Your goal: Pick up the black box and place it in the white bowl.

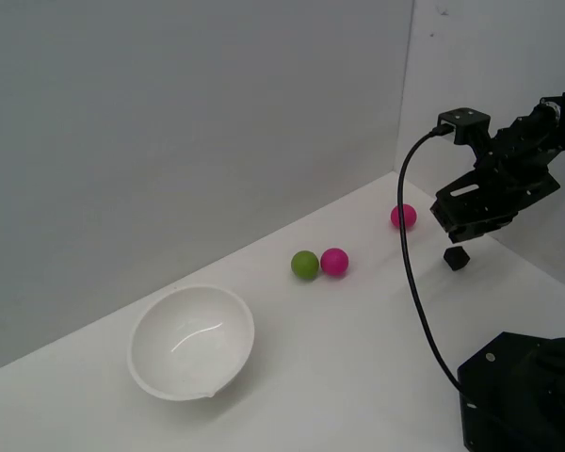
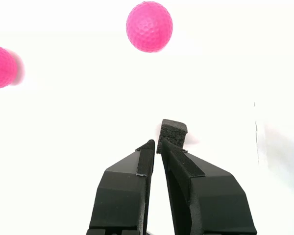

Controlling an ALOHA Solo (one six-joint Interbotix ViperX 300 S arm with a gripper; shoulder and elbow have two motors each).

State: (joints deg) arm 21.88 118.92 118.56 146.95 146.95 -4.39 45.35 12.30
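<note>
Ext. view, going from its left to its right. White bowl [image 1: 192, 342] sits on the white table [image 1: 339, 358] toward the view's left, tipped a bit so the hollow faces the camera; glossy inside, nothing in it. Bowl is well apart from everything else.

Mid-frame: green ball [image 1: 305, 265] and a pink ball [image 1: 334, 261] side by side, touching or nearly so, can't tell which. Further toward the view's right and farther back, near the wall, a second pink ball [image 1: 403, 216] on its own.

Right of that: black box [image 1: 456, 257], tiny matte cube, just below the gripper [image 1: 459, 235]. From this view can't tell whether the box rests on the table or is lifted off it. Arm comes in from the view's right edge; black cable [image 1: 410, 273] loops down from the wrist toward the black base [image 1: 523, 395] in the lower right corner.

Wrist view: both fingers [image 2: 122, 191] drawn together, tips almost meeting w/ only a thin slit between them. Box [image 2: 173, 133] sits just past the tips, slightly off toward one finger, touching or almost touching that tip; it is not between the pads, so no grip on it. Box surface looks rough, foam-like. Two pink balls beyond it: one sharp [image 2: 149, 26], one blurred at frame edge [image 2: 2, 66].
</note>
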